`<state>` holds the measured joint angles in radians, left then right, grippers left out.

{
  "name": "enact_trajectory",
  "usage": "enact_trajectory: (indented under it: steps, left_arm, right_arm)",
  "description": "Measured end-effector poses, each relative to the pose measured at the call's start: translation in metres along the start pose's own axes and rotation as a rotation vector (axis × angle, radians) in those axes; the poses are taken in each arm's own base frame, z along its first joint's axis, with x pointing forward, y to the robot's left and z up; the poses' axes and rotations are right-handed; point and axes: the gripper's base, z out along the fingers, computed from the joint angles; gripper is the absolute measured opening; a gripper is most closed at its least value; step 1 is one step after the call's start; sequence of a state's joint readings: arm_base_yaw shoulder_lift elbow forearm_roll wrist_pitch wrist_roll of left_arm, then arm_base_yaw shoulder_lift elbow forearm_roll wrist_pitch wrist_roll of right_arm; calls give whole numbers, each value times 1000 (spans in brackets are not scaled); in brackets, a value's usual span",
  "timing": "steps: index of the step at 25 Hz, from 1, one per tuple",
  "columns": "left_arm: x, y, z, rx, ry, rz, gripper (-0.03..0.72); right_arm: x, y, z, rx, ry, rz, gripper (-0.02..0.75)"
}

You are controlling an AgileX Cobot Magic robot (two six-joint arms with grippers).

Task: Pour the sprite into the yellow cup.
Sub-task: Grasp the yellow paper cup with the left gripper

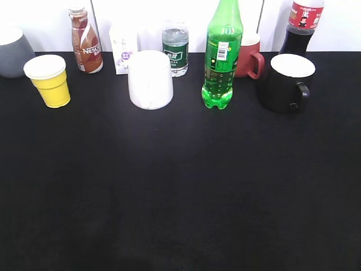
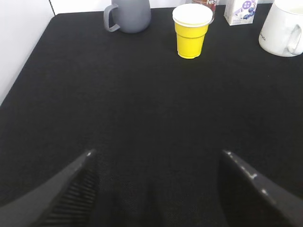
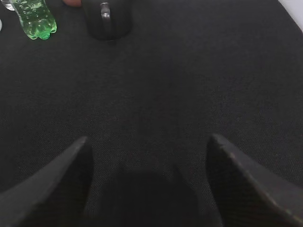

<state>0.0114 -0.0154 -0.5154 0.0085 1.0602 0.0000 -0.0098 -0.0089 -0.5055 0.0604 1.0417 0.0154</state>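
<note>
Exterior view: sprite [image 1: 222, 56] amid mugs.

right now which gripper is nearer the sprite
Right. The right gripper sees the sprite ahead to its left; the left gripper faces the yellow cup instead.

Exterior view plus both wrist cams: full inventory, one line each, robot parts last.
sprite: 1, green, back row right of centre, upright
yellow cup: 1, yellow, white rim, left
white mug: 1, centre-left
black mug: 1, right
red mug: 1, behind sprite
grey mug: 1, far left
Nescafe bottle: 1, brown, back left
carton: 1, white, back
clear bottle: 1, dark green label, back
cola bottle: 1, dark, back right
table: 1, black
left gripper: open
right gripper: open
</note>
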Motion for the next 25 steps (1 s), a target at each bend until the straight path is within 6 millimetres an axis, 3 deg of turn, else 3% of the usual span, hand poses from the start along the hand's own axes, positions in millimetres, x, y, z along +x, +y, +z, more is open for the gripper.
enact_trajectory:
  steps: [4, 8, 10, 13, 14, 16, 23, 25]
  left_arm:
    - [0, 0, 0, 0, 0, 0, 579]
    - [-1, -1, -1, 7, -4, -4, 507]
    - [-14, -1, -7, 7, -128, -5, 500]
    - [-44, 1, -9, -16, -457, 15, 499]
    - [-54, 1, 0, -22, -537, 27, 499]
    - [-59, 0, 40, -11, -561, 29, 499]
    - [-52, -1, 187, 4, -342, -14, 499]
    - [-44, -7, 217, 59, -344, 40, 499]
  right_arm:
    - [0, 0, 0, 0, 0, 0, 566]
    - [0, 0, 0, 0, 0, 0, 566]
    - [0, 0, 0, 0, 1, 0, 566]
    - [0, 0, 0, 0, 1, 0, 566]
    - [0, 0, 0, 0, 1, 0, 566]
    - [0, 0, 0, 0, 1, 0, 566]
    - [0, 0, 0, 0, 1, 0, 566]
    - [0, 0, 0, 0, 1, 0, 566]
